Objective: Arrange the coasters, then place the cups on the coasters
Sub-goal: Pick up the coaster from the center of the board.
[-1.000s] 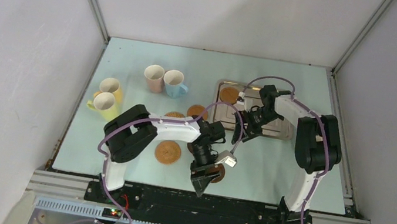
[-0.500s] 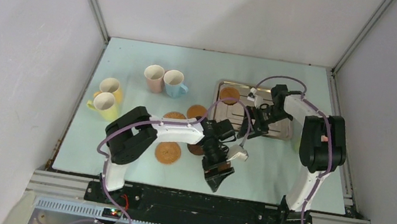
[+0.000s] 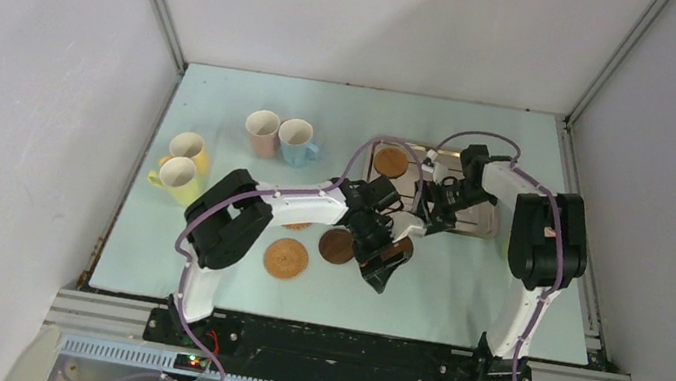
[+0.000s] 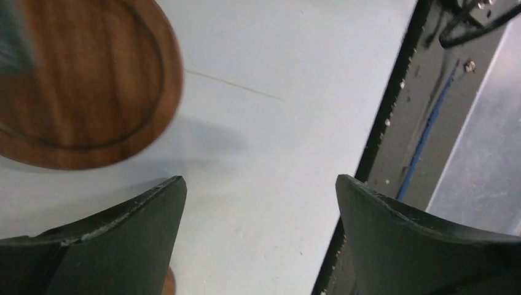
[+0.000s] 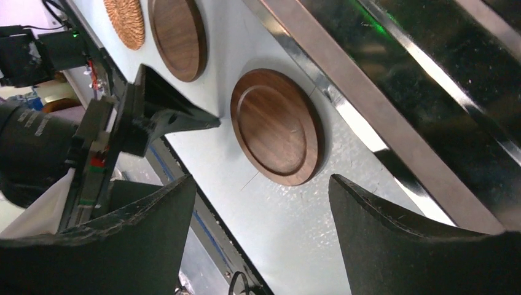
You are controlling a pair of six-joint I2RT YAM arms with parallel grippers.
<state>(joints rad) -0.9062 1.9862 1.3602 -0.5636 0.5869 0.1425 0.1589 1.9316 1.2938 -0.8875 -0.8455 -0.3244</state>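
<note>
My left gripper point(image 3: 383, 270) point(image 4: 259, 179) is open and empty, low over the table. A dark brown coaster point(image 3: 399, 248) point(image 4: 80, 80) point(image 5: 276, 126) lies just beside its fingers. A second dark coaster point(image 3: 337, 245) point(image 5: 178, 37) lies to the left, and a light coaster point(image 3: 285, 259) point(image 5: 126, 21) lies beyond that. One more light coaster point(image 3: 391, 162) rests in the steel tray point(image 3: 481, 222). My right gripper point(image 3: 429, 214) point(image 5: 262, 179) hangs open at the tray's front edge, holding nothing. A pink cup point(image 3: 262, 131), a blue cup point(image 3: 296, 141) and two yellow cups point(image 3: 184, 163) stand at the back left.
The tray's raised rim point(image 5: 368, 123) runs close beside the dark coaster. The two grippers are near each other, and the left fingers point(image 5: 166, 110) show in the right wrist view. The table's front edge and black rail point(image 4: 393, 110) are close to the left gripper.
The left arm swung from the front edge back and right toward the tray, and the dark coaster by its fingers now lies farther back too. The right gripper shifted slightly right, still open.
</note>
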